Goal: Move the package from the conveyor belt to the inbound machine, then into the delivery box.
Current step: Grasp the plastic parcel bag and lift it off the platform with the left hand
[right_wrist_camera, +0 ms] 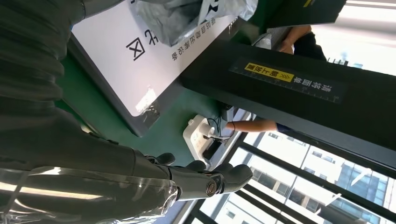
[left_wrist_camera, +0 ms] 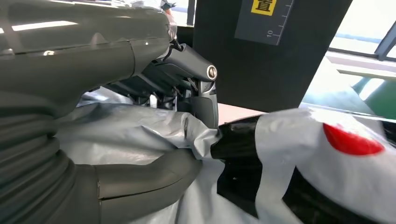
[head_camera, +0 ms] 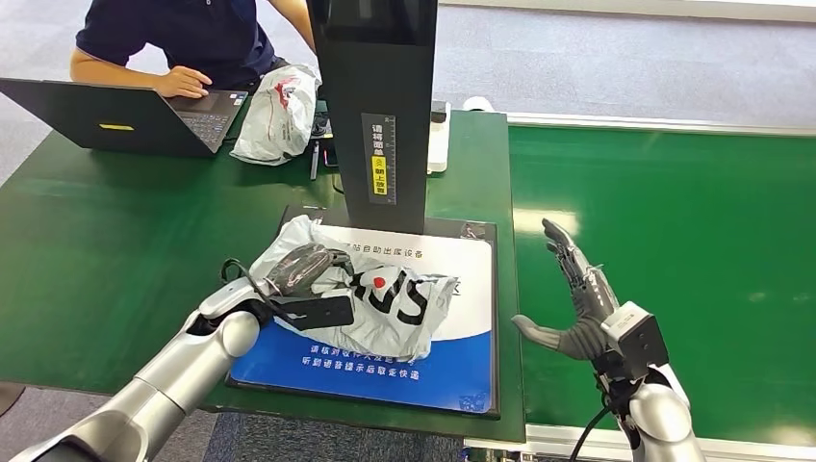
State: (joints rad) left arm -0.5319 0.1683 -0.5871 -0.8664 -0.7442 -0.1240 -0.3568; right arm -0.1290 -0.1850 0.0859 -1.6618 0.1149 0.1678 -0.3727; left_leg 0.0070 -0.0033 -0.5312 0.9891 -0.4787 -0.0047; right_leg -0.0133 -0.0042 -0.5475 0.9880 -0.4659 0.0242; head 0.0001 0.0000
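Under my left robot hand (head_camera: 300, 272), clamped on the crinkly grey plastic package (head_camera: 385, 303); thin film could slip free when lifted.

The package (head_camera: 380, 298) is a crumpled grey plastic mailer with black lettering and a red dot. It lies flat on the inbound machine's white and blue pad (head_camera: 385, 371), before the black column (head_camera: 380, 106).

**Hidden and cut off**

The left hand (head_camera: 300, 274) covers part of the package (head_camera: 395, 308), whose black lettering is partly lost in folds. The picture's top edge crops the person (head_camera: 183, 38) and the inbound machine's column (head_camera: 380, 106). The laptop (head_camera: 125, 115) screen faces away.
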